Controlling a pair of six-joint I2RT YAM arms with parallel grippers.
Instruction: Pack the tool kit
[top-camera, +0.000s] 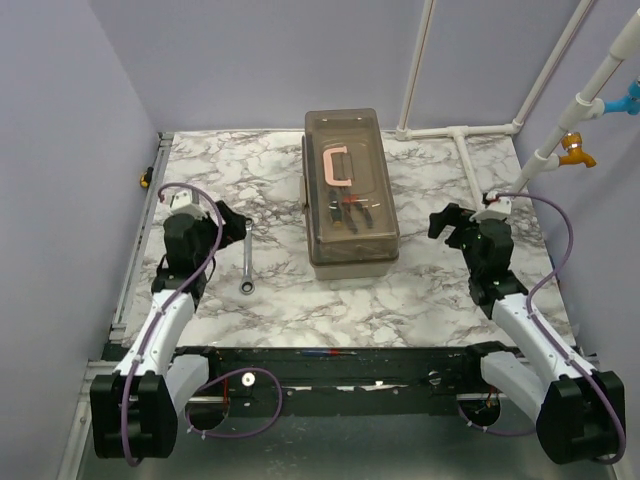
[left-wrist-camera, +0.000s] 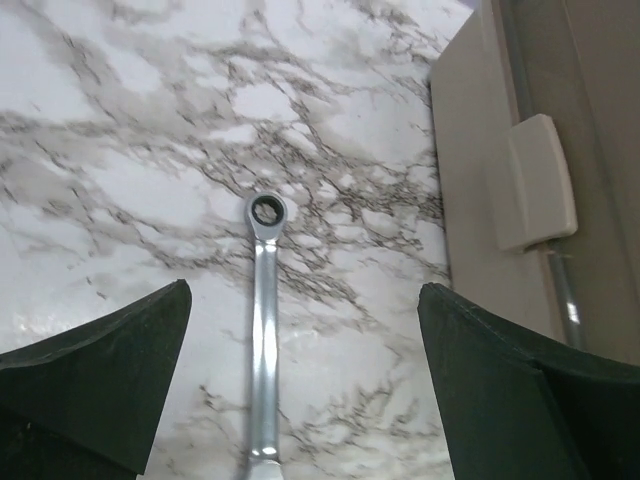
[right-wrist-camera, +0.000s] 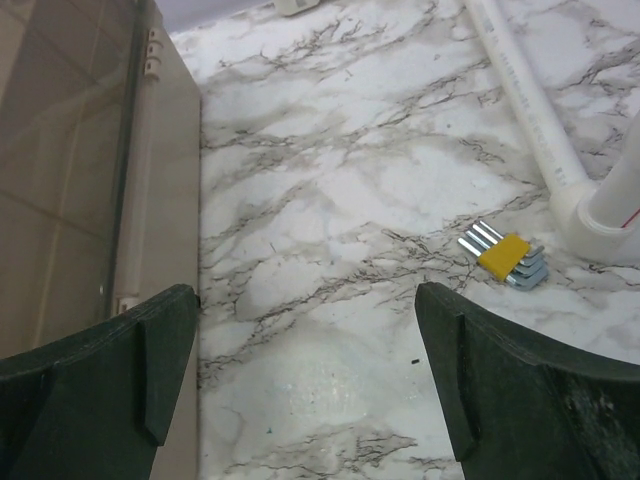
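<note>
Both claws are spread wide and hold nothing. Left claw (top-camera: 232, 222) (left-wrist-camera: 303, 290) hangs low over the marble table (top-camera: 420, 290), between the arm's wrist and the toolbox, and its arm is bent at the elbow with the forearm rising from the near edge. Right claw (top-camera: 445, 222) (right-wrist-camera: 305, 290) is in a mirrored pose on the other side of the toolbox, also low and apart from it.

The toolbox (top-camera: 350, 195) stands in the middle of the table with its smoky lid closed. Its long axis runs from the near side to the far side, slightly turned. The pink handle (top-camera: 338, 165) lies flat on the lid, along the same axis. Through the lid some pliers (top-camera: 350, 215) can be seen.

A wrench (top-camera: 247, 258) (left-wrist-camera: 264, 330) lies flat on the table just left of the toolbox, not touching it, almost parallel to it. In the left wrist view it lies between the two fingers, with its ring end toward the top.

A set of hex keys (right-wrist-camera: 503, 257) in a yellow holder lies on the table to the right of the toolbox, near a white pipe (right-wrist-camera: 520, 90).
</note>
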